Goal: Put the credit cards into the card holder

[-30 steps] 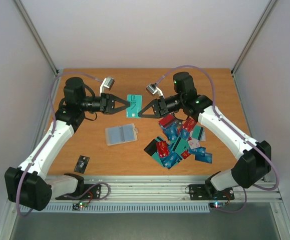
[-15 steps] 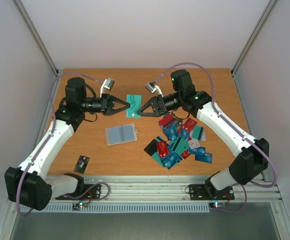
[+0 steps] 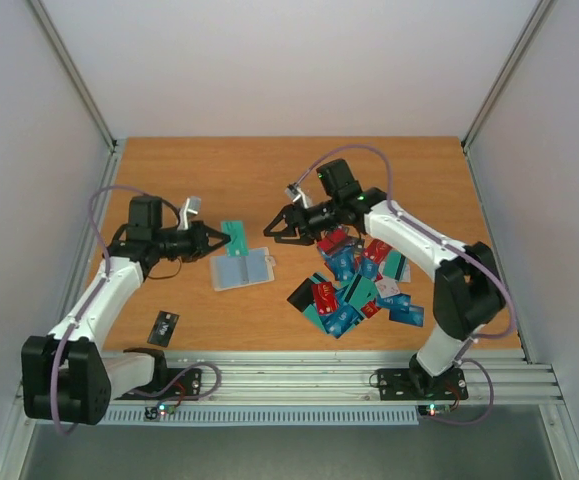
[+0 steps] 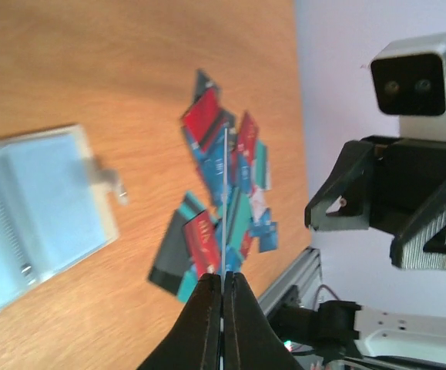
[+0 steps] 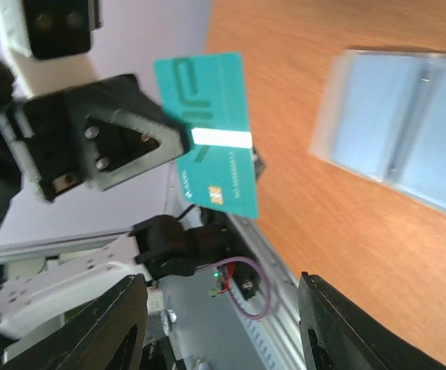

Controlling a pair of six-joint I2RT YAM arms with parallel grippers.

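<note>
Left hand (image 3: 212, 240) is clenched on one teal card (image 3: 234, 237). It grips the card by one long edge. The card sticks out toward 3 o'clock. From the left wrist view the card shows only as a thin line between the two shut fingers.

At 7 o'clock from this hand, one black card (image 3: 163, 327) lies alone near the front edge of the brown surface (image 3: 219, 170).

The card holder (image 3: 241, 268) lies open and flat on the surface, with its clear sleeves facing up. It sits at 5 o'clock from the left hand, just under the far end of the teal card. The card does not touch it. A small clasp tab sticks out from the holder's right side.

The right hand (image 3: 274, 229) is at 1 o'clock from the card holder. Its fingers are spread apart and it grasps nothing. It points toward 9 o'clock, at the teal card, and is near the card but not touching it.

A pile of credit cards (image 3: 354, 285) lies at 3 o'clock from the card holder and at 4 o'clock from the right hand. Teal, blue, red and black cards lie mixed on top of each other there.
</note>
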